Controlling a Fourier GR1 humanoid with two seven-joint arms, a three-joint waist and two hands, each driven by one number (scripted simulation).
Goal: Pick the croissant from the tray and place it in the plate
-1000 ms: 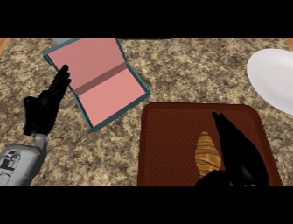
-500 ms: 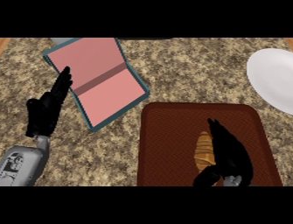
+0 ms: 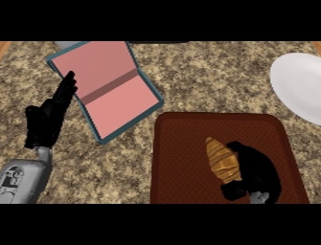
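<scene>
The croissant (image 3: 221, 163) is found on the brown tray (image 3: 184, 162), a little right of the tray's middle. Its length is slanted from upper left to lower right. It is closed on by the right robot hand (image 3: 256, 171), which is brought in from the lower edge of the view. The fingers are curled in against the pastry's right flank and the thumb is tucked at its lower end, so the croissant is pinched between them. Whether it is raised off the tray cannot be told.

Up and to the right, the white plate (image 3: 310, 91) is seen on the speckled surface (image 3: 212, 76). It is set apart from the tray and partly cut off by the view's right edge.

Over on the left, the left robot hand (image 3: 48, 117) is held open with its fingers straight and pointing up, and nothing is held in it. Its fingertips are seen at the left edge of a pink, teal-edged board (image 3: 113, 88). The board is laid at a tilt on the surface, with its right corner near the tray's upper left corner. A grey forearm (image 3: 17, 184) is visible below that hand.
</scene>
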